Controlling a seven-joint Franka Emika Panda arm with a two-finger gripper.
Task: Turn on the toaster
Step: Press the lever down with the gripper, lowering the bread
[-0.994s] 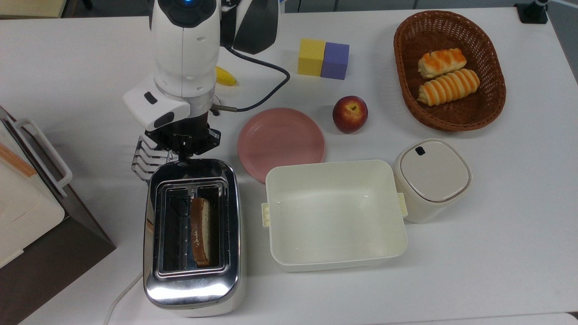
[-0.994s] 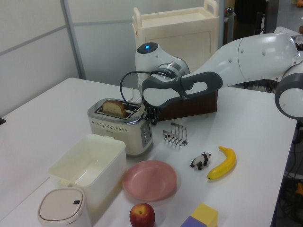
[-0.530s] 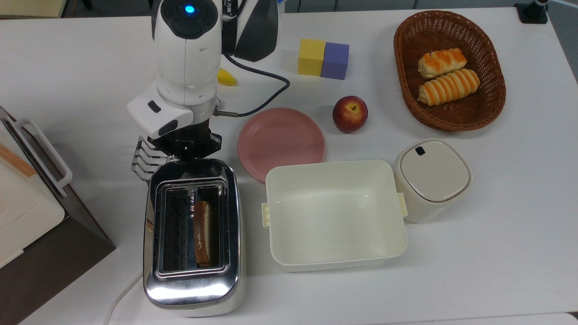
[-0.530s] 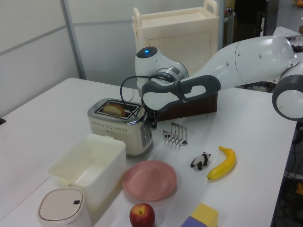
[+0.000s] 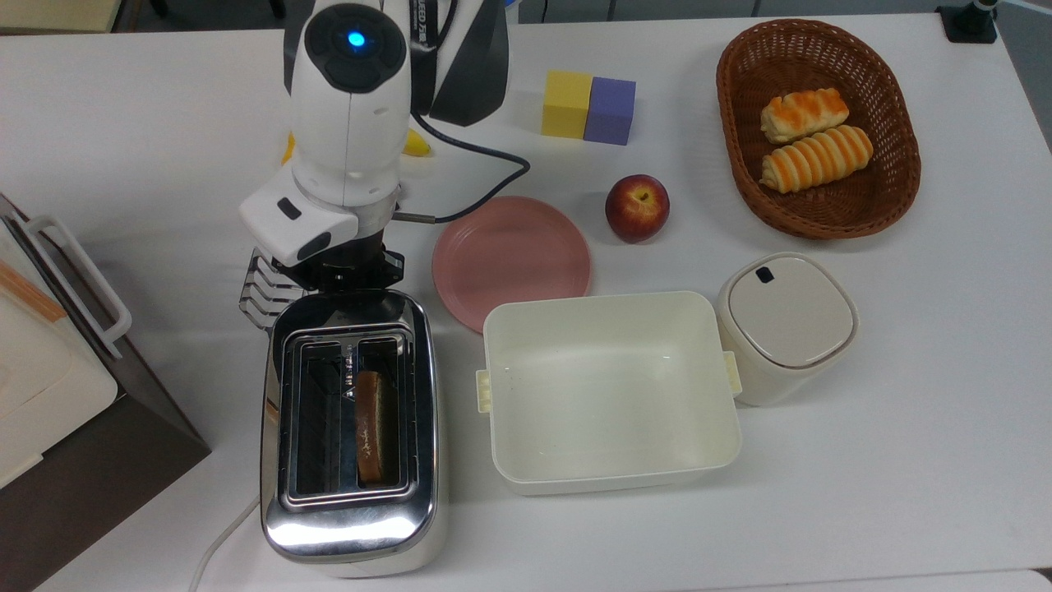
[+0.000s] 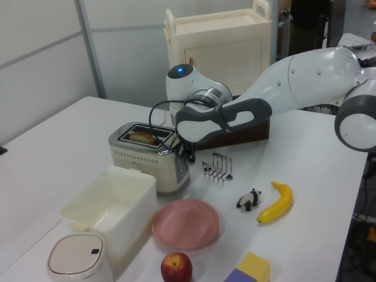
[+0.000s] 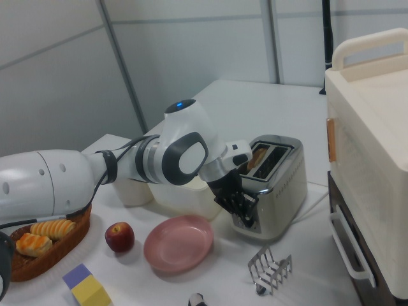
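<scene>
Top view: wire rack point(image 5: 267, 289) at toaster's point(image 5: 352, 427) 11 o'clock, pink plate point(image 5: 511, 259) at 2. Hand point(image 7: 241, 207) against toaster's end face; grip state indeterminate.

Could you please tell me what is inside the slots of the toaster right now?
The toaster holds one slice of bread, sunk low in the slot on the top view's right. The other slot looks empty. The slice's lower part is hidden within the slot.
</scene>
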